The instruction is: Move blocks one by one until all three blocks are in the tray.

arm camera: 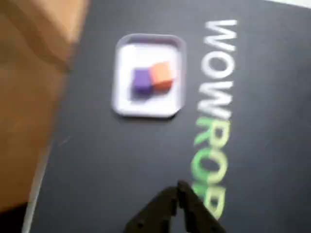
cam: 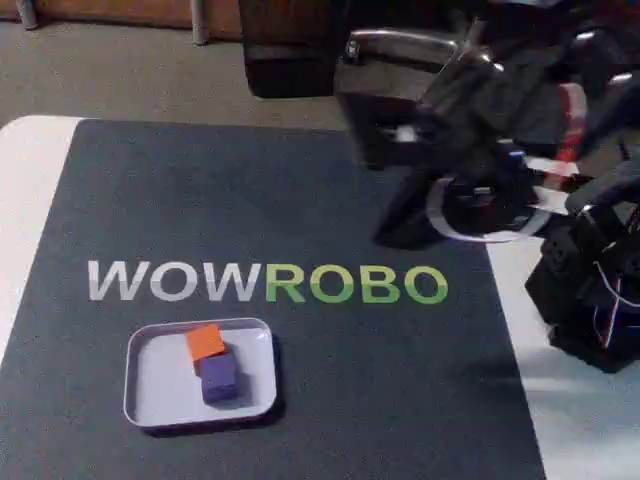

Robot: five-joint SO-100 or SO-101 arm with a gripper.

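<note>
Two small solid-coloured cubes are being held inside the shallow silvery-white rectangular tray (cam: 148, 395), which is lying nearest the camera in the fixed view, on the dark grey mat (cam: 300, 200) just below the printed lettering. The purple cube (cam: 219, 377) is sitting closer to the camera, and the orange cube (cam: 206, 342) is resting just behind it, the two touching or nearly touching near the tray's right half. Farther back, the white-and-green WOWROBO lettering (cam: 267, 283) is being displayed across the mat. Beyond it, at the right, the black robot arm (cam: 480, 150) is being kept raised and well apart from the tray; the picture there is blurred and dark.

In the wrist view, the black gripper (arm camera: 179, 187) is being shown at the bottom edge, hanging above bare mat beside the green letters, with nothing seen between its fingers. The gripper is closed, though the tip is blurred. Farther off, the tray (arm camera: 148, 110) is being seen with the purple cube (arm camera: 141, 80) and the orange cube (arm camera: 162, 75) side by side within it.
</note>
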